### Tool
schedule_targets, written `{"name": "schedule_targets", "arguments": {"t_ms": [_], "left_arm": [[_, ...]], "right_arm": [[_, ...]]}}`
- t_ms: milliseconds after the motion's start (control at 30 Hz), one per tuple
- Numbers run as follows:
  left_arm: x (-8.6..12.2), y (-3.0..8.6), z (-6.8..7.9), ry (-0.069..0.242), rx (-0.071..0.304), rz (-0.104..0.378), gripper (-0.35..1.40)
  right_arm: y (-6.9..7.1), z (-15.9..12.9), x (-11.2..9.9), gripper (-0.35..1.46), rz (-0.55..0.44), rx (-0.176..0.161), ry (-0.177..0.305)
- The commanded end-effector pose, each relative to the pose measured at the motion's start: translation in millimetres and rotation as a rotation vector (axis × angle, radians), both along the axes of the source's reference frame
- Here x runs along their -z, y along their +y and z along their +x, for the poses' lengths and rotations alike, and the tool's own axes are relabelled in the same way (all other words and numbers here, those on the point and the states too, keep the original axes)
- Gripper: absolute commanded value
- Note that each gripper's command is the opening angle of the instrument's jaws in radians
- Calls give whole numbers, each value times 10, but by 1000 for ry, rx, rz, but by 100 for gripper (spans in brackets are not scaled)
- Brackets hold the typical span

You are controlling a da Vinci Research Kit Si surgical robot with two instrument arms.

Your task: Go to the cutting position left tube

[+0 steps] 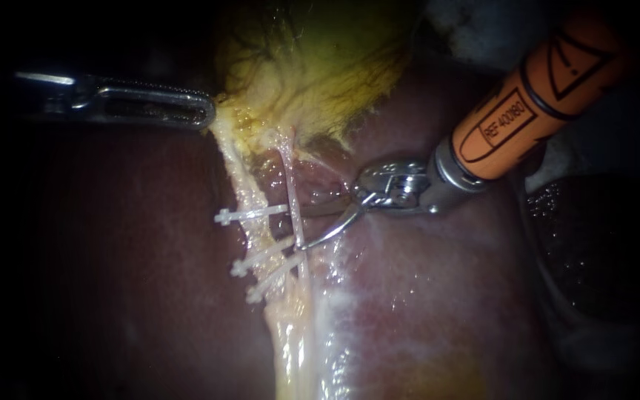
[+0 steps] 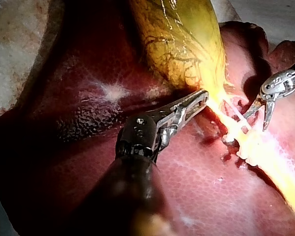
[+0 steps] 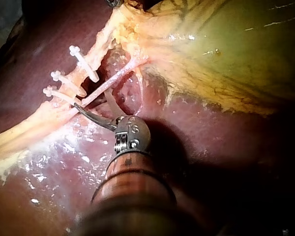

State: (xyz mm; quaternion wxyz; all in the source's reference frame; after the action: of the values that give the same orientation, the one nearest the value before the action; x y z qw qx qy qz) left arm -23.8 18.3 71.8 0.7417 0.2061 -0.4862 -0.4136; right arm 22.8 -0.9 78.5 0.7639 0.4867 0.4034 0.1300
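Yellow-green veined gallbladder (image 1: 312, 67), dark red liver (image 1: 112, 259) beneath it, glistening wet patches

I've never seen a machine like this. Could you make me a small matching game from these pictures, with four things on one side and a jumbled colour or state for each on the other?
Things:
1. gallbladder
2. clips
3. right instrument
4. liver

Descriptions:
A. dark red, lying under everything else
B. jaws open
C. yellow-green
D. white, three in a row across a tube

Pairs: 1-C, 2-D, 3-B, 4-A.
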Motion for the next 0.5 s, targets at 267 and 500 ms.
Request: {"name": "schedule_targets", "arguments": {"t_ms": [267, 500], "left_arm": [[0, 0, 0, -1, -1, 0, -35], [0, 0, 0, 0, 0, 0, -35]], "right_arm": [[2, -20, 24, 104, -6, 2, -8], [13, -19, 65, 102, 29, -18, 16]]}}
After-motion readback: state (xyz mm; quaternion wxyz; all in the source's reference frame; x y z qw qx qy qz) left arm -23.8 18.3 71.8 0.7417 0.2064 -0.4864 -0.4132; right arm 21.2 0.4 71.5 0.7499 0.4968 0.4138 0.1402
